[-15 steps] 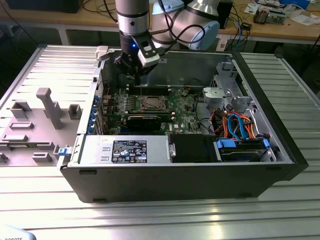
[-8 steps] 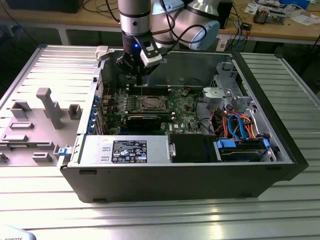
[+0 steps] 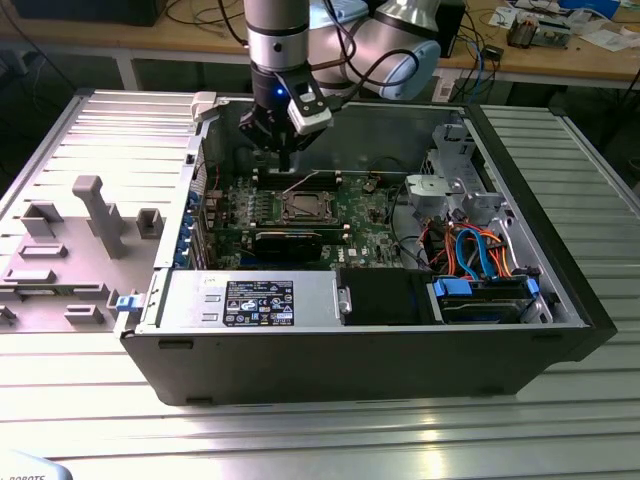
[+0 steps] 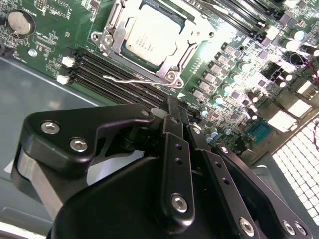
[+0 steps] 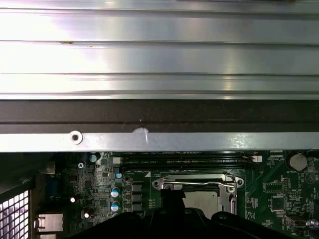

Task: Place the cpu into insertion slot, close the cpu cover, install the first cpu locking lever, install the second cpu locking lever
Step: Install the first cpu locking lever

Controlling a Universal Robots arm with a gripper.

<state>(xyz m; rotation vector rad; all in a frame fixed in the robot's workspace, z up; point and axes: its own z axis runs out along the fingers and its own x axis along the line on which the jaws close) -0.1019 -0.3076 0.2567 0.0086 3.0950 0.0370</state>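
silver-topped cpu (image 4: 149, 37) seated beneath closed cpu cover (image 4: 174, 74).

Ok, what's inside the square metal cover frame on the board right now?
The silver-grey square cpu shows through the window of the silvery metal cpu cover, which lies closed around it. The insertion slot beneath is hidden by the chip. The black hand hovers beside the socket.

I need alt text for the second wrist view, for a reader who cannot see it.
The black hand hangs over a green motherboard, close to the cpu. The cpu sits in the insertion slot with the silvery cpu cover closed around it, and a thin wire lever lies beside it.
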